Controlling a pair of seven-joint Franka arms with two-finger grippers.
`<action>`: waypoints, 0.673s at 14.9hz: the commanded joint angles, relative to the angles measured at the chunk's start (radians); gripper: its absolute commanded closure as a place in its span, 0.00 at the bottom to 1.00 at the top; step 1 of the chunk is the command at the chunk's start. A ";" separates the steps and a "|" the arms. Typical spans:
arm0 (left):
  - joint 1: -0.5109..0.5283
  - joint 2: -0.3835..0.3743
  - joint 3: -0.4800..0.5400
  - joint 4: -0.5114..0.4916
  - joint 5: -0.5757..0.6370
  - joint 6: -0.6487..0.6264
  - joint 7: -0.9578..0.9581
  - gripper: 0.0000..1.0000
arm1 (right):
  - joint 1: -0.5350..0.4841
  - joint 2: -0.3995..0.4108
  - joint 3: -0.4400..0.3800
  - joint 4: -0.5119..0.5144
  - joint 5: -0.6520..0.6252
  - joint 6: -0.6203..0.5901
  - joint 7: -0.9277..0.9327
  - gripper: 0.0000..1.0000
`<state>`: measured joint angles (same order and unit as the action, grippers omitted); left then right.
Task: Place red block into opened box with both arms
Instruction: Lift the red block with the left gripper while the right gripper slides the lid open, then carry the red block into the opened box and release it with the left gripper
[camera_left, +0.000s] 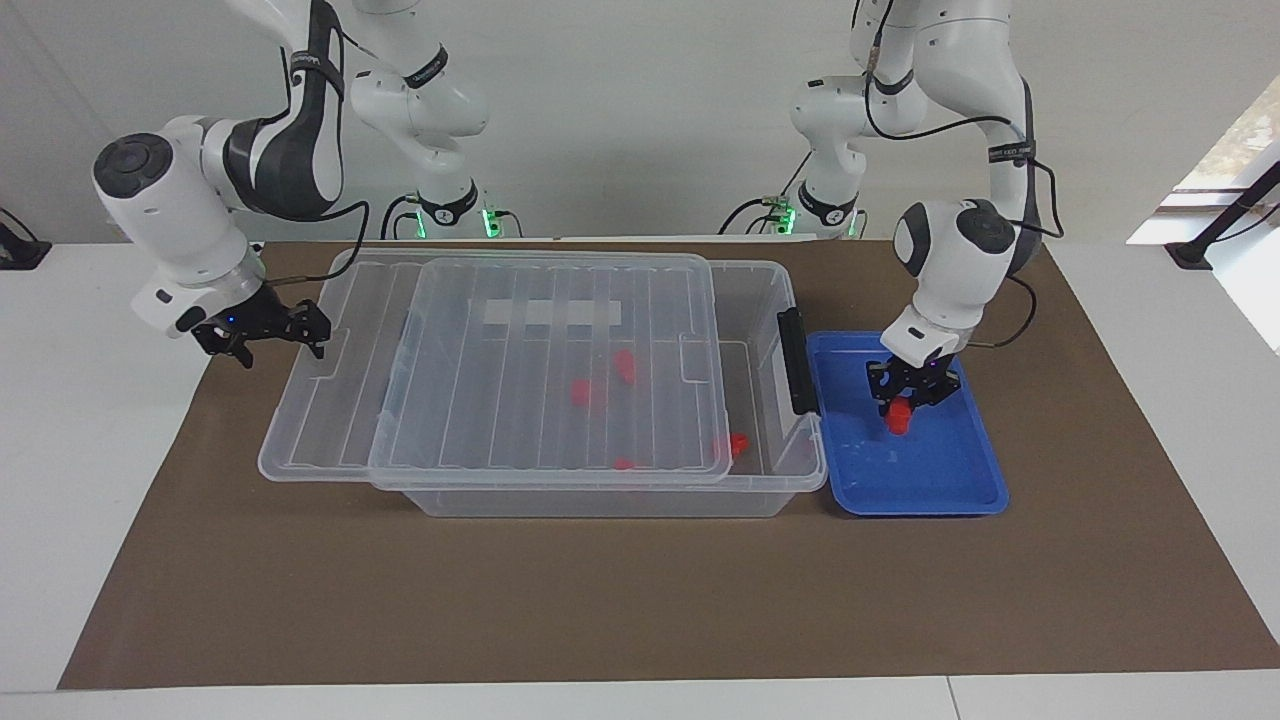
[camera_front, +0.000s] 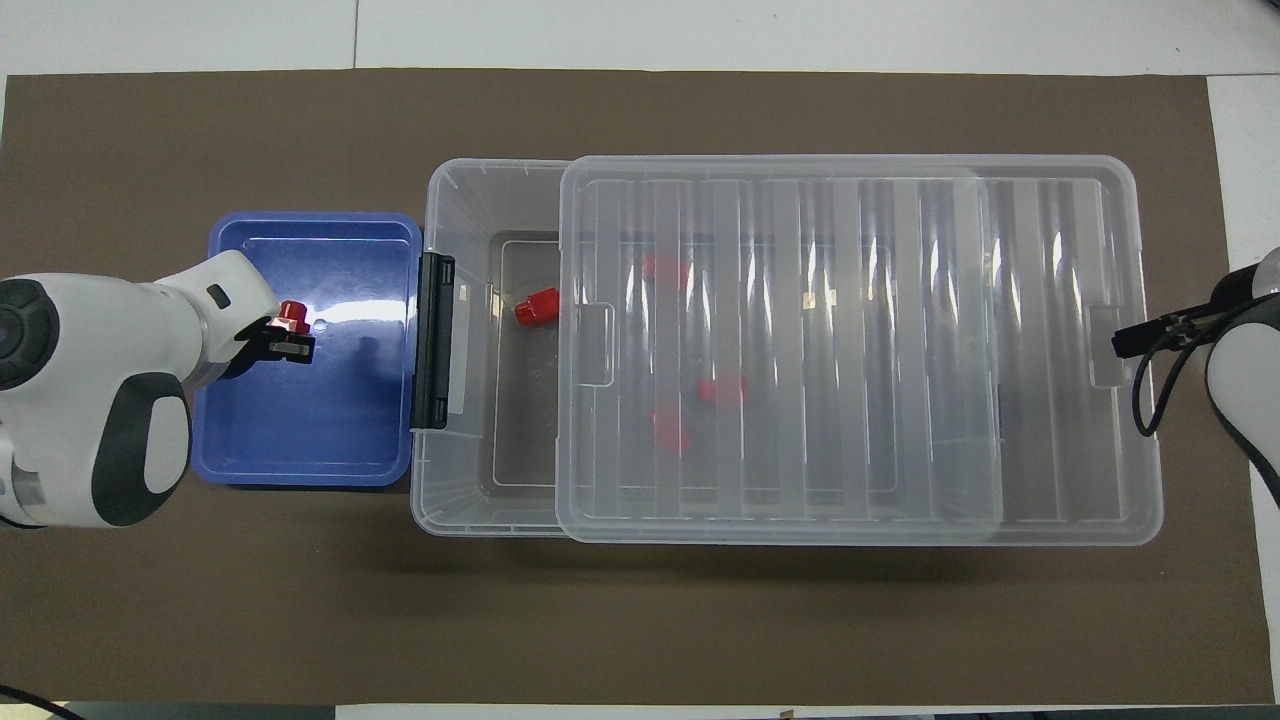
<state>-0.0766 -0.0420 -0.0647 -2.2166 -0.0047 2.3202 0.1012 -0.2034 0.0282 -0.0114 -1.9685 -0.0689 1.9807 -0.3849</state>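
The left tool is squeezed tight on the red block. It holds the block up a little over the blue tray. The blue tray sits on the brown mat, touching the end of the box that has the black latch.

The box is a big see-through bin in the middle of the bench. Its lid lies on top of the box but is slid toward the right arm's end, so it sticks out past the box there. The part of the box next to the latch is open at the top.

The right tool is at the lid's edge that sticks out. Its fingers are spread wide. It is touching the lid.

Four more red pieces lie inside the box. One is in the open part and the others are under the lid.
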 joint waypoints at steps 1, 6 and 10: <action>-0.046 -0.053 0.000 0.096 0.003 -0.177 -0.072 1.00 | -0.051 -0.017 0.007 -0.029 -0.019 0.033 -0.072 0.00; -0.198 -0.033 -0.001 0.282 0.014 -0.383 -0.268 1.00 | -0.091 -0.014 0.007 -0.024 -0.019 0.043 -0.118 0.00; -0.336 -0.019 -0.004 0.278 0.014 -0.349 -0.446 1.00 | -0.126 -0.013 0.005 -0.024 -0.019 0.055 -0.158 0.00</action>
<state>-0.3540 -0.0941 -0.0800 -1.9596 -0.0046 1.9710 -0.2708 -0.2977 0.0282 -0.0121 -1.9694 -0.0705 2.0075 -0.5077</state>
